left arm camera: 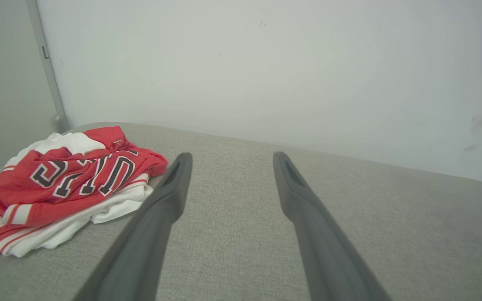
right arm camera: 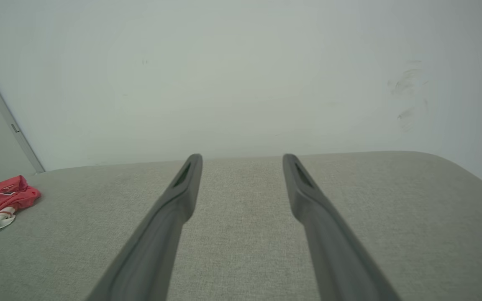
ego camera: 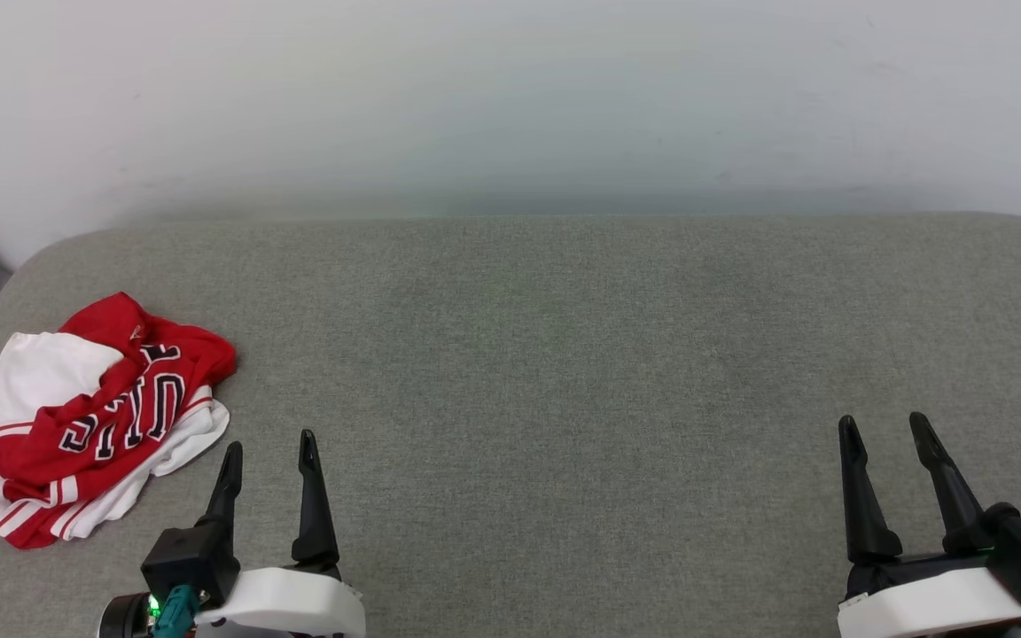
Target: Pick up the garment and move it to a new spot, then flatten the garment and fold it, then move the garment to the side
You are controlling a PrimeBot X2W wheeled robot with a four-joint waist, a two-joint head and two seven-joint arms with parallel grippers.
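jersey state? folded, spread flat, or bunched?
Bunched. The garment lies in a crumpled heap at the left end of the grey surface, its lettering creased and its white panels rumpled above and below the red.

Dark block letters (ego camera: 125, 416) outlined in white run across the red cloth of the garment (ego camera: 50, 443). They are crumpled and lie upside down in the head view, and look like U, L, L, S. No whole word reads clearly.

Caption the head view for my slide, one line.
Crumpled red jersey at left on the grey surface; open left gripper beside it, open right gripper far off, both empty.
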